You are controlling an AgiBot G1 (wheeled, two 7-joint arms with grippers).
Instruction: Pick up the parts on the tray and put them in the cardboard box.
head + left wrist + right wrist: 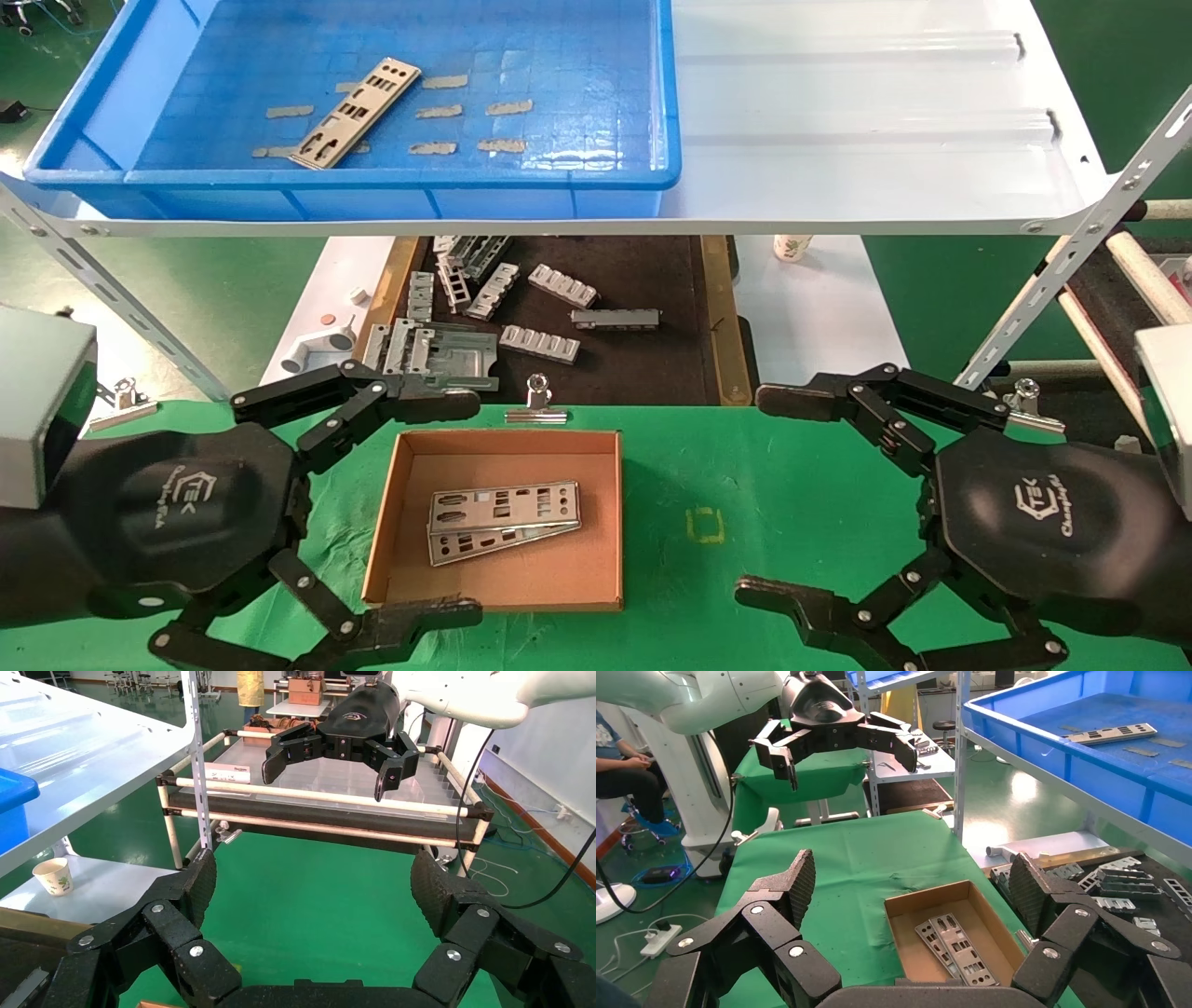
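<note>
Both grippers, left (410, 508) and right (773, 494), hung released and empty at the lower frame, flanking the box (396, 522) holding two plates (503, 522). One plate (356, 112) lay in the tray (372, 177) upper left. It lay flat, so the fingers might slip off. Green cloth (745, 466) covered the table; a white shelf (866, 140) carried the tray.

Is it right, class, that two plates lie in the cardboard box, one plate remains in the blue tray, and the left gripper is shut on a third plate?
Not quite. The left gripper is open and holds nothing, as the head view shows. The rest stands: two plates lie in the cardboard box, and one plate remains in the blue tray.
</note>
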